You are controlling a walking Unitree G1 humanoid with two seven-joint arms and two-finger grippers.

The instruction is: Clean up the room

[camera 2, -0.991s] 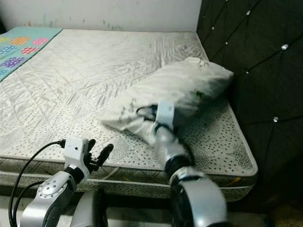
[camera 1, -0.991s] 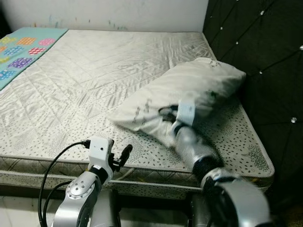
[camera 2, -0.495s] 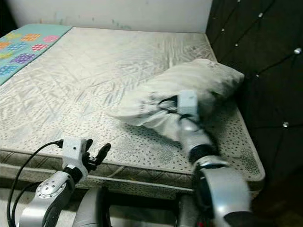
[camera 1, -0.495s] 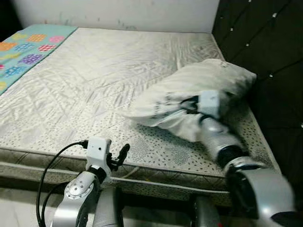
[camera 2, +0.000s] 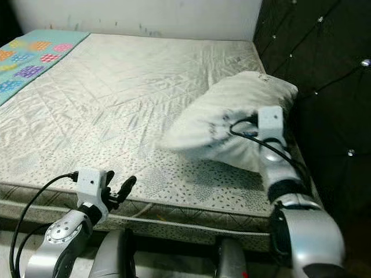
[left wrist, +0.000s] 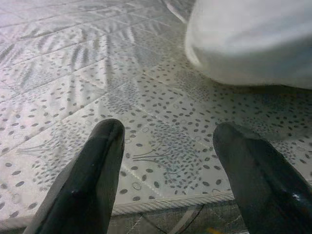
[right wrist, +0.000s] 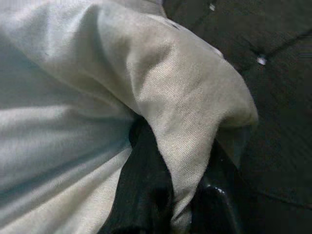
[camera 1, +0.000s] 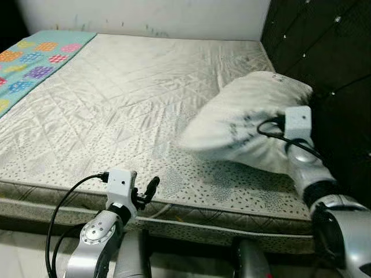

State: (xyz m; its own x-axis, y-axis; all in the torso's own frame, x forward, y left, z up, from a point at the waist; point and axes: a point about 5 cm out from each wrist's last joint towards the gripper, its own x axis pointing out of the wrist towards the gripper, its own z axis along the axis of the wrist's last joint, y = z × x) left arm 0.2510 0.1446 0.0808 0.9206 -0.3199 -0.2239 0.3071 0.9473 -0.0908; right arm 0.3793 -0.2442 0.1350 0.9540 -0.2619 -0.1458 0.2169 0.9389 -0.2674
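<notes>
The plump off-white fabric pillow has swung and slid towards the dark button-tufted headboard over the last second: its lower end, which lay well out on the mattress, is now lifted and drawn in. The right end effector is clamped on a fold of the pillow's cloth near its lower edge, one black finger on each side of the pinched fabric. Judging by this, the pillow is being hauled to its proper place at the head of the quilted cream mattress, and that step looks well advanced.

The pillow's long axis runs diagonally, its far corner touching the headboard and its near end pointing out towards the bed's middle and front edge.

The left end effector hovers at the mattress's front edge, fingers spread and empty.
</notes>
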